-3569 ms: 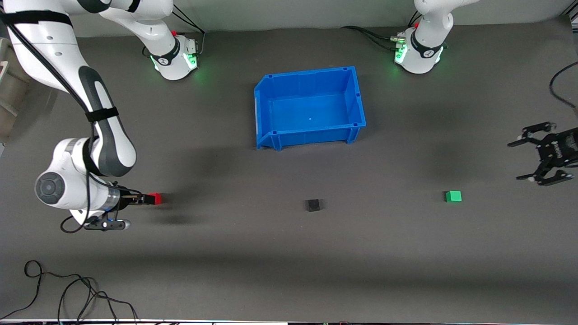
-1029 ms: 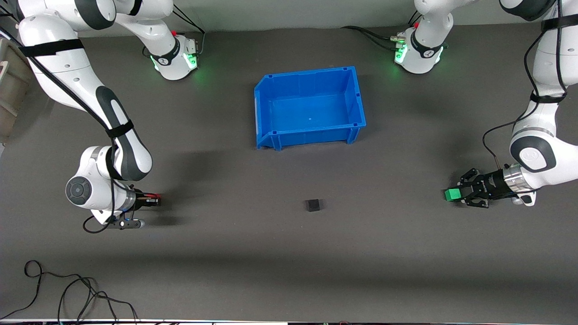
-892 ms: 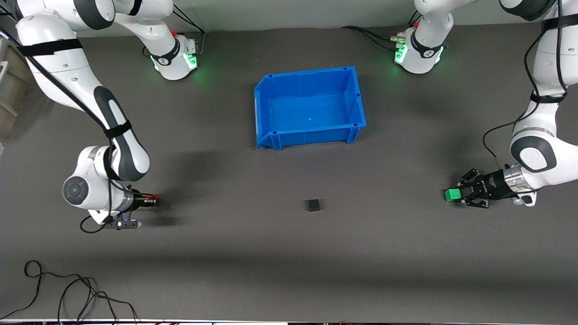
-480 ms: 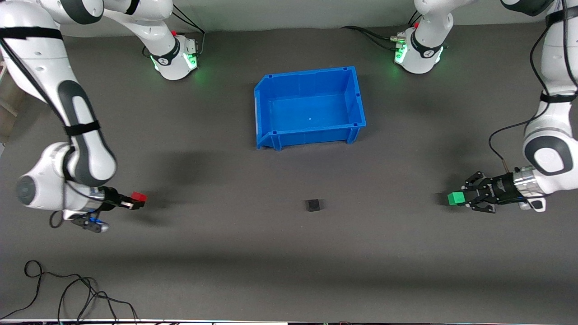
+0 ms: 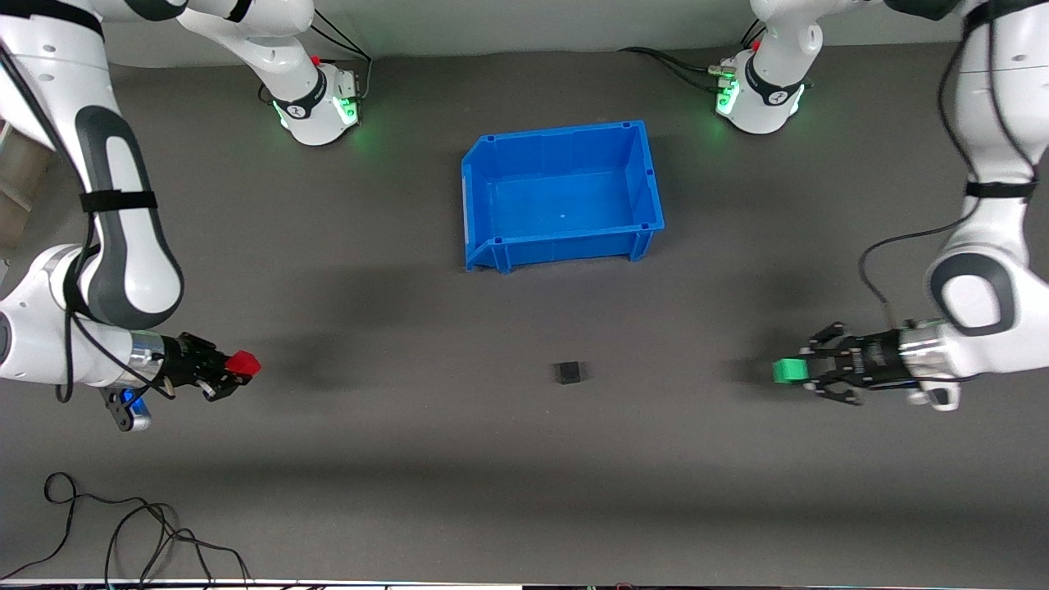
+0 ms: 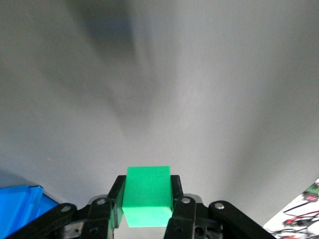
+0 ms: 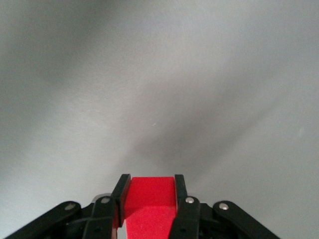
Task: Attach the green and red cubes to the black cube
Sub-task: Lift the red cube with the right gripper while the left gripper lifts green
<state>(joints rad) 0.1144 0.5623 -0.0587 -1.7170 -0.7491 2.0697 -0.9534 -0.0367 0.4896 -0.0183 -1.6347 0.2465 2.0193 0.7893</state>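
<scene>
Left end effector [image 5: 807, 373] was clamped on the green cube [image 5: 789, 370], up over the tabletop [image 5: 524, 492] toward the left arm's end. Left wrist view showed the green cube [image 6: 147, 194] pinched between both fingers [image 6: 117, 196], sticking out past the tips. Blue bin corner visible at that view's edge [image 6: 20, 206].

Right end effector [image 5: 225, 369] was clamped on the red cube [image 5: 244, 362], over the tabletop toward the right arm's end. Right wrist view: red cube [image 7: 148, 201] gripped flat between the two fingers [image 7: 121, 196], bare tabletop [image 7: 159, 74] under it.

Black cube [image 5: 567, 373] sat alone on the tabletop, roughly between the two end effectors, well apart from both. It touched neither coloured cube, so nothing was attached yet.

Blue bin [image 5: 482, 205] was farther from the front camera than the black cube, open top, nothing seen inside. Loose black cable [image 5: 123, 524] lay on the tabletop near the front camera, toward the right arm's end.
</scene>
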